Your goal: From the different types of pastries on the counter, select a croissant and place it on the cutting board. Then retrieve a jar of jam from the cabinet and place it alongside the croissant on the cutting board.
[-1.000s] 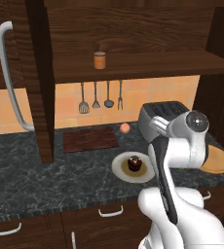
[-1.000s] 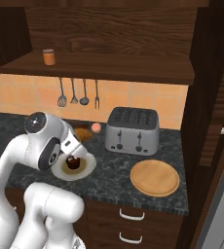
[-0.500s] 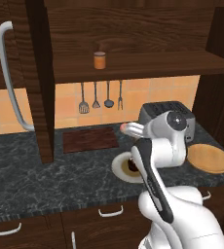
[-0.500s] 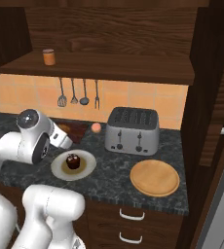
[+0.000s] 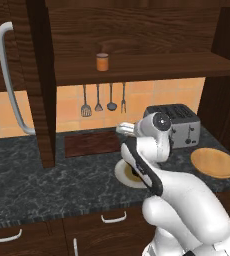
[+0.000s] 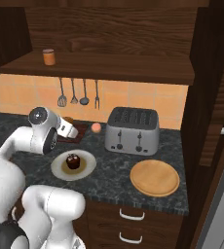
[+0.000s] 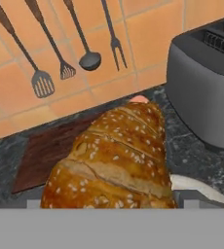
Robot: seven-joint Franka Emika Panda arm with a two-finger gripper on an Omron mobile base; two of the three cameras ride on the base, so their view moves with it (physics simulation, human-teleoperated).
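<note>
1. My hand is gripping the croissant, up over the bench.
2. I am aiming for the cutting board by the wall.
3. I am trying to lower it slowly and flat.

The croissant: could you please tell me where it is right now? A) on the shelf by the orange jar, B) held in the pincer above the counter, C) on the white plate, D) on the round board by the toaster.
B: the hand view shows the croissant held close in the pincer, above the counter, with the dark cutting board beyond it.
</note>
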